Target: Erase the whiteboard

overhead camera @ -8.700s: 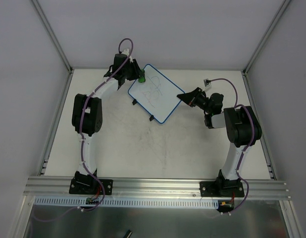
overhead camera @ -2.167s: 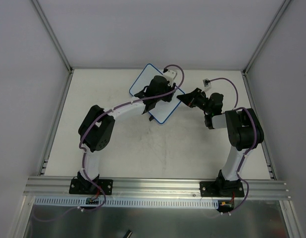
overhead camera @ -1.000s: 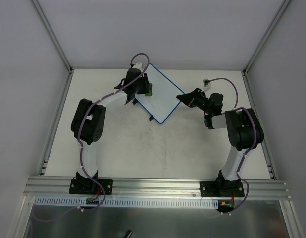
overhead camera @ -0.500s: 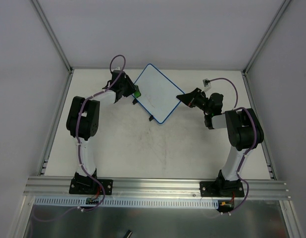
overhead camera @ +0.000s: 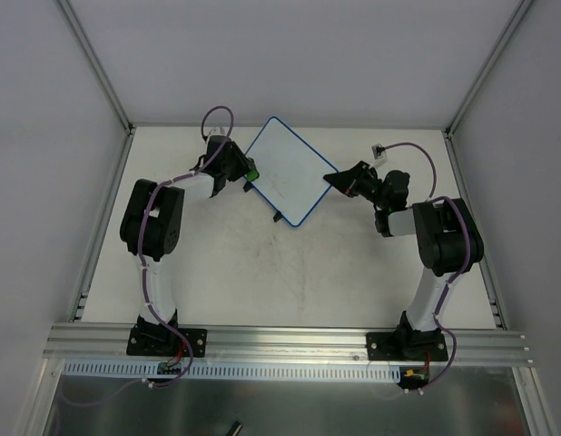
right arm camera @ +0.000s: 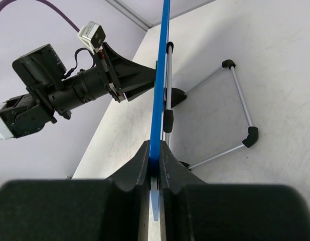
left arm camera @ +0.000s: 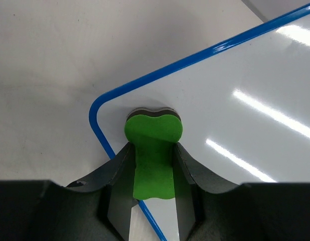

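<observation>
Arms stretched out from the near edge of the surface [overhead camera: 262, 272] toward the whiteboard [overhead camera: 285, 177], which sat in the far half, angled like a diamond and propped up on its wire legs [right arm camera: 251, 135]. Right tool [right arm camera: 155, 150] was clamped tight on the blue rim at one corner, bracing it I'd say. Left tool [left arm camera: 154, 150] was squeezing the green eraser [left arm camera: 154, 128], pressed against the board right by a rounded corner on the opposite side. Honestly the wiping looked pretty much done: clean white face, just glare streaks, no scribbles I could spot. Guessing a bit more wiping further in across the board was left.
</observation>
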